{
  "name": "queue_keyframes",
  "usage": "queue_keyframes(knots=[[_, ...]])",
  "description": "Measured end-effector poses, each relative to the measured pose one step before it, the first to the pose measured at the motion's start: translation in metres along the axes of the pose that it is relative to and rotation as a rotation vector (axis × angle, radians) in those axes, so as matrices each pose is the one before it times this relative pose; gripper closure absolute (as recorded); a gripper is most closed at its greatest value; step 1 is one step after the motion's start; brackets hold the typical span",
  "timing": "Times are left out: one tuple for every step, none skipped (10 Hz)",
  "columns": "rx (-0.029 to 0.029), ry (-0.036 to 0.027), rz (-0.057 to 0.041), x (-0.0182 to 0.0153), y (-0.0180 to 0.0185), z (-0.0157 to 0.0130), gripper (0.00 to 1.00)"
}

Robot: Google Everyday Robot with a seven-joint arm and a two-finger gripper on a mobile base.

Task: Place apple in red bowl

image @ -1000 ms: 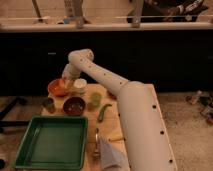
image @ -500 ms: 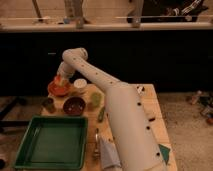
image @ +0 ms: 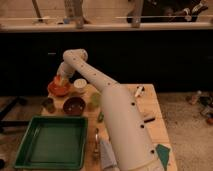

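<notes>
The arm reaches to ten o'clock so its gripper (image: 61, 80) hangs right over the red bowl (image: 58, 89), though I cannot tell how the grip stands or whether an apple is held in it.

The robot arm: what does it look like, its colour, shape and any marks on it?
The arm is off-white, made of thick, smooth, rounded tube segments joined by a round elbow, with small dark dots along its side. No loose cables show. The gripper, over the red bowl, looks off-white like the arm; its details are too blurred to describe.
</notes>
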Motion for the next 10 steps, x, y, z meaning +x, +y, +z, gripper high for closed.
queue_keyframes(knots=[[-0.00010, 0.00066, 0.00034, 0.00047, 0.00004, -0.00020, 0.86], [-0.00029, 0.00022, -0.00004, 0.00009, 0.00014, 0.00020, 0.78], [0.00013, 0.00047, -0.00003, 0.00018, -0.00007, -0.00010, 0.68], [-0.00063, 0.00011, 0.00003, 0.00011, 0.00030, 0.00045, 0.57], [-0.00020, -0.00023, -0.00032, -0.00034, 0.00001, 0.00019, 0.48], [-0.00014, 0.00001, -0.00008, -0.00005, 0.00005, 0.00010, 0.37], [0.00001, 0.00007, -0.00015, -0.00005, -0.00002, 0.00001, 0.28], [-0.00010, -0.00014, -0.00015, -0.00016, 0.00002, 0.00010, 0.21], [-0.00012, -0.00001, -0.00016, -0.00012, 0.00001, 0.00005, 0.20], [-0.00010, -0.00018, -0.00032, -0.00031, -0.00001, 0.00015, 0.20]])
